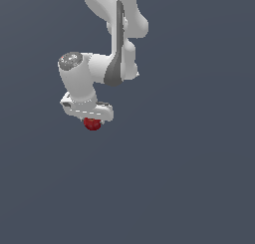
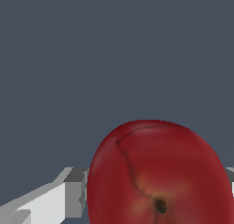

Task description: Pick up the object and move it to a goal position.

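Observation:
The object [image 1: 92, 124] is a small dark-red roundish fruit-like ball, sitting directly under the white hand in the exterior view. My gripper [image 1: 92, 120] points down and is closed around it; the fingers are mostly hidden behind the hand and the ball. In the wrist view the object [image 2: 157, 168] fills the space between the jaws, showing a dark stem pit and a crease. One grey-white finger [image 2: 73, 193] presses against its side, and a sliver of the other finger [image 2: 230, 175] shows at the opposite side. The gripper [image 2: 153, 198] is shut on it.
The white arm [image 1: 117, 34] comes down from the top of the exterior view. The background is a plain dark blue-grey surface [image 1: 189, 178] with no other objects, edges or goal marker visible.

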Robot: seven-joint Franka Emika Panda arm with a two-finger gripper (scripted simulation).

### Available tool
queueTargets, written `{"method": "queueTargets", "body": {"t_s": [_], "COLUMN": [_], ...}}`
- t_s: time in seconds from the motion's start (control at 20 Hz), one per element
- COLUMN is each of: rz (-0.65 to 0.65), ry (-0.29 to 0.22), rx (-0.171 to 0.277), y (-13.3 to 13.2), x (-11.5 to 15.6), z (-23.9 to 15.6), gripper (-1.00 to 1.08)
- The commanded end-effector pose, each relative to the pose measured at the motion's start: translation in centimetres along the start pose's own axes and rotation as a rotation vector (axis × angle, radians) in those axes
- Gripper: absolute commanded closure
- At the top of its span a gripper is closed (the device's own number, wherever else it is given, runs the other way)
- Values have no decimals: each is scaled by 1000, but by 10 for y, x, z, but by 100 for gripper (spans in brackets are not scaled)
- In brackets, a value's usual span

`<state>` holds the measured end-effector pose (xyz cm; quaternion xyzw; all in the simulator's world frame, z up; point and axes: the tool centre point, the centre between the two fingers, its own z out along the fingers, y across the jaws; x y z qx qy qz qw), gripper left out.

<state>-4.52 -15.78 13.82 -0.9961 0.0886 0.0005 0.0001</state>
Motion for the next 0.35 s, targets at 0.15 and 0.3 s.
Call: {"method": "queueTargets", "body": {"t_s": [0.15,0.3], "rz": [-1,-1], "ry": [1,1], "rx": [0,0], "y": [8,9], "x": [10,11], "z": [-13,-14], "gripper": [108,108]}}
